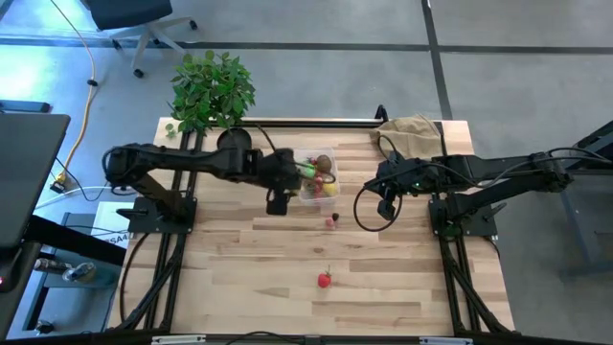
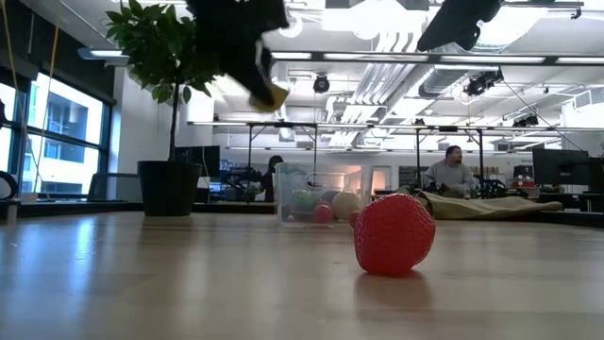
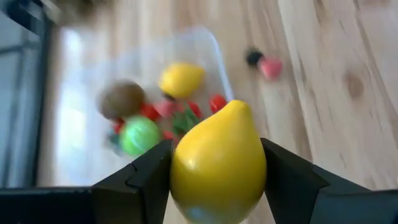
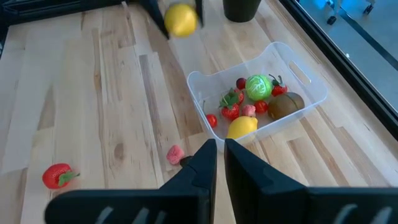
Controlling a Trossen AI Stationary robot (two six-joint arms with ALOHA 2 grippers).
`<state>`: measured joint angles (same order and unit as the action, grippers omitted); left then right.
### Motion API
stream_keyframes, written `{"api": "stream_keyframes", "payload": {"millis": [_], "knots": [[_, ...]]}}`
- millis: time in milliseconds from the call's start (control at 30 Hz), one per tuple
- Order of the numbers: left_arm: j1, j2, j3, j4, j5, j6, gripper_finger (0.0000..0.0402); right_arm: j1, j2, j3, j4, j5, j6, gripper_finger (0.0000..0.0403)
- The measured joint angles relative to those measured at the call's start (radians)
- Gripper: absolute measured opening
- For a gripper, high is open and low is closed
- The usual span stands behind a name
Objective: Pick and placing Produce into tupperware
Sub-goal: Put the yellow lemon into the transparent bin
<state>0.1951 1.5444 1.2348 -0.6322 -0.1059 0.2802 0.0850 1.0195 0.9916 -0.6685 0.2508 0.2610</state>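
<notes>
My left gripper (image 1: pixel 278 199) hangs above the table just left of the tupperware (image 1: pixel 318 178), shut on a yellow lemon (image 3: pixel 217 162); the right wrist view shows that lemon (image 4: pixel 181 20) in the air. The clear tub (image 4: pixel 258 93) stands on its base and holds a second lemon (image 4: pixel 242 127), a brown kiwi (image 4: pixel 286 104), a green round one (image 4: pixel 258 87) and red berries. A pink berry (image 4: pixel 175 154) and a red strawberry (image 1: pixel 325 279) lie on the wood. My right gripper (image 4: pixel 219 152) is shut and empty, raised to the right of the tub. My left gripper pinches the lemon between its two fingers (image 3: pixel 146 177), one on each of its rounded sides (image 3: pixel 181 169). The fingers slant down from the table's left. The lemon's pointed end (image 3: pixel 236 107) sticks out beyond the fingertips, and the fruit is lifted clear of the table.
A potted plant (image 1: pixel 211 86) stands at the far left corner and a tan cloth bag (image 1: pixel 412 129) at the far right. The strawberry (image 2: pixel 394 234) lies toward the near edge, with bare wood around it. People sit in the room beyond the table.
</notes>
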Motion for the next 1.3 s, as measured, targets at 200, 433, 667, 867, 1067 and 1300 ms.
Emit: {"api": "stream_keyframes", "payload": {"millis": [200, 433, 667, 867, 1067, 1300], "knots": [[0.003, 0.058, 0.166, -0.016, -0.078, 0.074, 0.0197, 0.000, 0.000, 0.000, 0.000, 0.000, 0.000, 0.0024], [0.061, 0.267, 0.396, -0.185, -0.040, 0.144, 0.0199, 0.000, 0.000, 0.000, 0.000, 0.000, 0.000, 0.0024], [0.126, 0.425, 0.494, -0.276, 0.067, 0.186, 0.0200, 0.000, 0.000, 0.000, -0.001, -0.005, 0.000, 0.0024], [0.153, 0.497, 0.494, -0.266, 0.118, 0.219, 0.0201, 0.000, 0.000, 0.000, 0.000, -0.005, 0.000, 0.0024], [0.154, 0.559, 0.494, -0.244, 0.149, 0.223, 0.0201, 0.000, 0.000, 0.000, 0.000, -0.005, 0.000, 0.0024], [0.152, 0.600, 0.493, -0.227, 0.175, 0.225, 0.0201, 0.000, 0.000, 0.000, 0.000, -0.005, 0.000, 0.0024]]}}
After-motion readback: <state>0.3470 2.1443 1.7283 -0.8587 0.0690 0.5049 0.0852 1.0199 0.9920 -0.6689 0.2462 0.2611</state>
